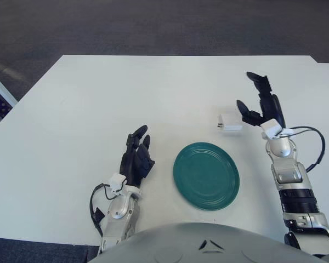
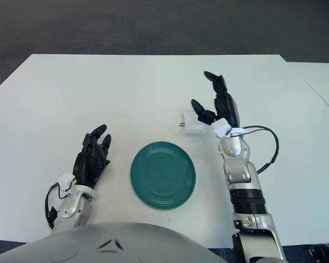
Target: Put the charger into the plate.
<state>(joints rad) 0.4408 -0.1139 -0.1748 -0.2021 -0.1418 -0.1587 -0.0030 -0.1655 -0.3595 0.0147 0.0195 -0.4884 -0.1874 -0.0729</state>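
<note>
A small white charger (image 1: 229, 121) lies on the white table (image 1: 98, 104), just beyond the upper right rim of a round teal plate (image 1: 206, 175). My right hand (image 1: 257, 101) is directly to the right of the charger, fingers spread open, thumb well above the table, holding nothing. The plate holds nothing. My left hand (image 1: 136, 156) shows to the left of the plate, fingers relaxed and empty. The charger also shows in the right eye view (image 2: 192, 121).
The table's far edge (image 1: 186, 56) borders dark carpet. A black cable (image 1: 317, 145) loops out from my right wrist. A second white surface (image 2: 323, 87) adjoins at the far right.
</note>
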